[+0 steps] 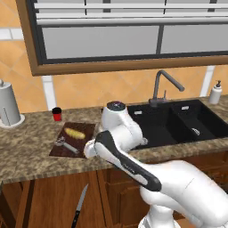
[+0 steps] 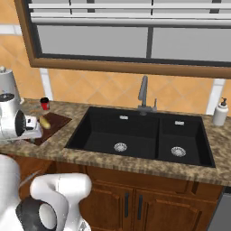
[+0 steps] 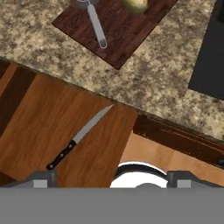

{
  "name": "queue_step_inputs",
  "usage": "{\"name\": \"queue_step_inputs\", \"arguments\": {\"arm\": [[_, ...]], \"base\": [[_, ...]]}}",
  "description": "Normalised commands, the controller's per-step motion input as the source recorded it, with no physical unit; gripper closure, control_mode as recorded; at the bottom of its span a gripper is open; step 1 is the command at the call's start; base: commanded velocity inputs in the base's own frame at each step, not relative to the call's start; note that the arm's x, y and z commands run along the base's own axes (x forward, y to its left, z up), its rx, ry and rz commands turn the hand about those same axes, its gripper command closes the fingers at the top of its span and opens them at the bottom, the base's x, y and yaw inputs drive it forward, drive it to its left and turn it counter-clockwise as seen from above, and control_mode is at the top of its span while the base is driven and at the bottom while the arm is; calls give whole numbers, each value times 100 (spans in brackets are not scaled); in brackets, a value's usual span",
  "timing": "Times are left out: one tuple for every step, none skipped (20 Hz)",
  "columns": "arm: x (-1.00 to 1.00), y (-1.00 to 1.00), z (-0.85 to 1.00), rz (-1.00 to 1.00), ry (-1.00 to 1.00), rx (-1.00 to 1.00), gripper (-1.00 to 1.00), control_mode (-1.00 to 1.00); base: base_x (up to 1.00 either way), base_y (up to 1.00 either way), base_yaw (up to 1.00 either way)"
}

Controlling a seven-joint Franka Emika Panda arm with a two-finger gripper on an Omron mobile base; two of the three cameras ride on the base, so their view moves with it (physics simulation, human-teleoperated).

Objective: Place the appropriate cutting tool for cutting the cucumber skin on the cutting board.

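Observation:
The grey metal peeler lies on the dark reddish-brown cutting board, near its front left corner. The yellow cucumber rests on the board just behind it. In the hand view the peeler and the cucumber sit on the board at the top. My gripper is open with nothing between its fingers, over the counter's front edge to the right of the board. A black-handled knife lies on a raised wooden surface in front of the counter.
A red cup stands behind the board, and a paper towel roll at the far left. To the right are the black double sink, its faucet and a soap dispenser. The knife lies on the wooden surface in front of the counter.

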Motion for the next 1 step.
{"name": "queue_step_inputs", "arguments": {"arm": [[-100, -70, 20, -14, -14, 5, -100, -100]], "base": [[0, 0, 0]]}}
